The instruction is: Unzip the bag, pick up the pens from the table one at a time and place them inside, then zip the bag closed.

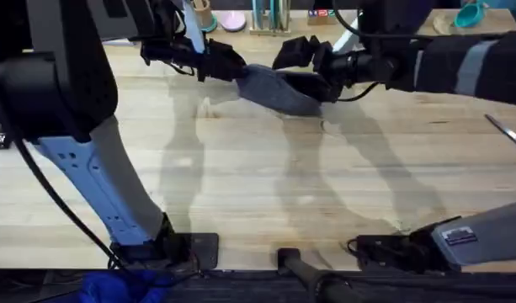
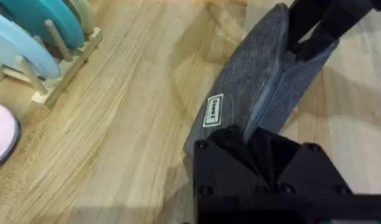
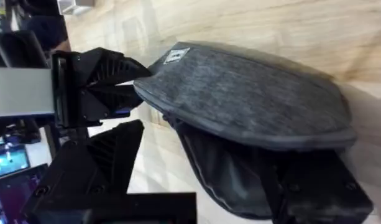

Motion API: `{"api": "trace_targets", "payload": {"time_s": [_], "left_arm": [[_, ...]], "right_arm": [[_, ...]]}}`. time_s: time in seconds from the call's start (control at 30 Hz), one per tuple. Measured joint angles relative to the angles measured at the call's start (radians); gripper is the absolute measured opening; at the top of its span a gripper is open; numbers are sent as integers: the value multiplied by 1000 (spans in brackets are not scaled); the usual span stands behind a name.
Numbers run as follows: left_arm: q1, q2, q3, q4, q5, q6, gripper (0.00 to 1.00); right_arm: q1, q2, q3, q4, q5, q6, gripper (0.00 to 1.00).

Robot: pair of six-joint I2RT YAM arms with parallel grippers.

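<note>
The grey-blue bag (image 1: 274, 88) is held up above the far middle of the table (image 1: 266, 185), stretched between both arms. My left gripper (image 1: 235, 69) is shut on its left end; in the left wrist view its fingers (image 2: 240, 146) pinch the fabric beside the white label. The right gripper (image 1: 312, 71) stands open at the right end of the bag, with one finger (image 3: 321, 186) at the lower lip. In the right wrist view the bag (image 3: 252, 93) is unzipped, its mouth gaping and dark inside. The pens are hidden or out of view.
Metal scissors (image 1: 506, 130) lie near the table's right edge. A wooden rack with teal plates (image 2: 47, 37) and a pink dish (image 2: 0, 134) stand along the far edge behind the bag. Both arm bases sit at the near edge.
</note>
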Motion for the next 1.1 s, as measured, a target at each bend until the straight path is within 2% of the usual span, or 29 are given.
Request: {"api": "trace_targets", "payload": {"time_s": [0.43, 0.7, 1.1], "left_arm": [[0, 0, 0, 0, 0, 0, 41], [0, 0, 0, 0, 0, 0, 41], [0, 0, 0, 0, 0, 0, 41]], "right_arm": [[15, 8, -2, 173, -26, 79, 995], [15, -3, -4, 172, -47, 80, 995], [15, -118, -6, 154, -54, 82, 995]]}}
